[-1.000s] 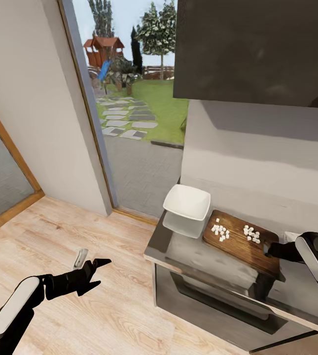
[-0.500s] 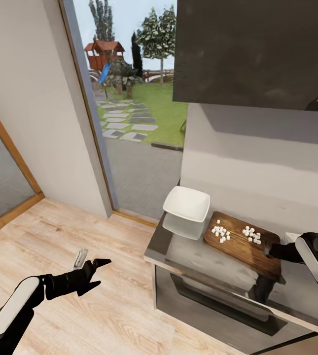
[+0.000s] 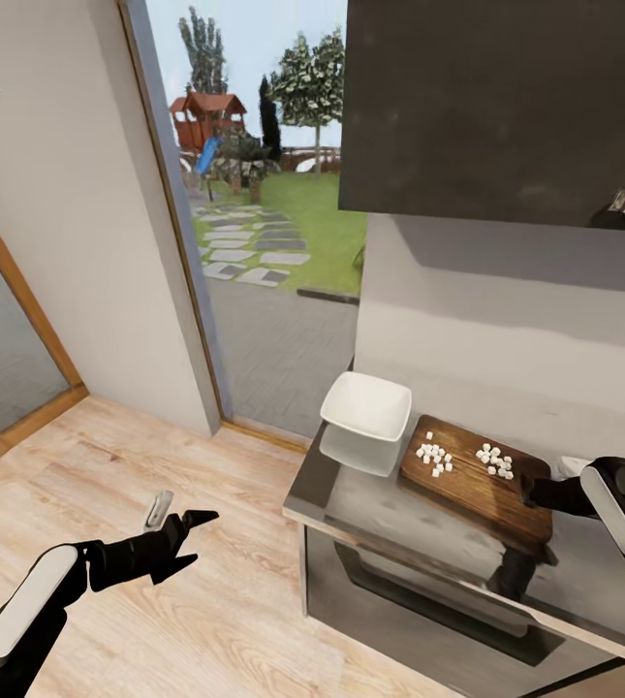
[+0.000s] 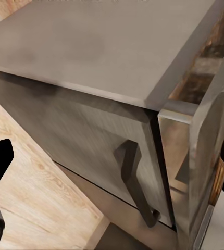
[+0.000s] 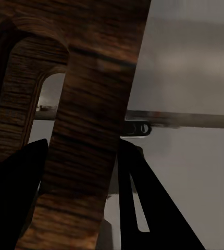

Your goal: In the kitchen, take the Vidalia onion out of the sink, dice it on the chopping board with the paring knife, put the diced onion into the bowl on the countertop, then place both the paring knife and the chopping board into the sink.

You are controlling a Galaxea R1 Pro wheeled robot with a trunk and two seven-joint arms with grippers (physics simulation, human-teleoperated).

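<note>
— now then, what do we have at the kitchen worktop?

— we see the chopping board (image 3: pixel 477 482) lifted at its near end above the countertop (image 3: pixel 390 509), its dark reflection lying on the glossy metal beneath. the right gripper (image 3: pixel 528 493) clamps the board's end by the handle slot; in the right wrist view its two dark fingers (image 5: pixel 143 198) sit one on each side of the wood grain (image 5: pixel 86 156), clenched on it.

— and the onion?

— we count the diced onion (image 3: pixel 433 457) in two small heaps of white cubes on the board's top face, one nearer the bowl, the second heap (image 3: pixel 494 460) nearer the gripper. the bowl (image 3: pixel 367 405) stands just beside the board's far end, at the countertop's corner, white and squarish. we cannot tell whether any cubes lie inside it.

— where is the other arm?

— we find the left gripper (image 3: pixel 181 524) low over the wooden floor (image 3: pixel 186 620), well apart from the counter, its fingers spread and grasping nothing. its wrist camera looks at the grey cabinet front (image 4: pixel 86 140) and the dark bar handle (image 4: pixel 135 182).

— and behind?

— we note a glass door (image 3: pixel 254 223) giving on to a garden, and a dark wall cabinet (image 3: pixel 501 102) above the worktop.
</note>
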